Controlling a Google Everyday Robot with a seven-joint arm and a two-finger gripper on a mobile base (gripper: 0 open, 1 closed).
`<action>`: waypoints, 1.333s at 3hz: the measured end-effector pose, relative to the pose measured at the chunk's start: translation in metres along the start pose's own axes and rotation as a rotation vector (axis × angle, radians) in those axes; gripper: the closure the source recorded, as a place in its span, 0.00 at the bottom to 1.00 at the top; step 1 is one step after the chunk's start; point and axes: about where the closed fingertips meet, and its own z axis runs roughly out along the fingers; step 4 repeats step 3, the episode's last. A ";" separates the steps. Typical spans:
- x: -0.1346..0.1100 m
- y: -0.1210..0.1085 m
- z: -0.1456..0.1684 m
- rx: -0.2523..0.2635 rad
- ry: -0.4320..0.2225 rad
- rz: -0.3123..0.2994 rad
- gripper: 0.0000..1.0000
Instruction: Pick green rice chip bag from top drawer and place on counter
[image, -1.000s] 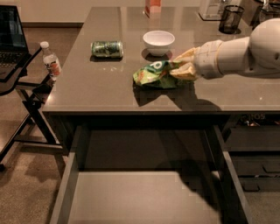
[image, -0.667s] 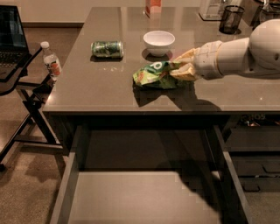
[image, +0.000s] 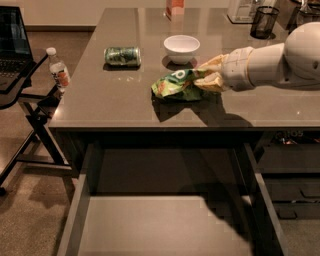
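The green rice chip bag (image: 176, 85) is a crinkled light-green pouch resting on the counter (image: 115, 95), just in front of a white bowl. My gripper (image: 207, 79) reaches in from the right on a white arm, and its tan fingers are opening at the bag's right end. The top drawer (image: 165, 225) stands pulled open below the counter's front edge, its pale bottom bare.
A white bowl (image: 181, 47) and a green can (image: 122, 56) lying on its side sit on the counter behind the bag. A black mesh cup (image: 263, 22) stands at the back right. A water bottle (image: 58, 69) and a laptop (image: 12, 37) are at left.
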 end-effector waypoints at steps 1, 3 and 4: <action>0.000 0.000 0.000 0.000 0.000 0.000 0.13; 0.000 0.000 0.000 0.000 0.000 0.000 0.00; 0.000 0.000 0.000 0.000 0.000 0.000 0.00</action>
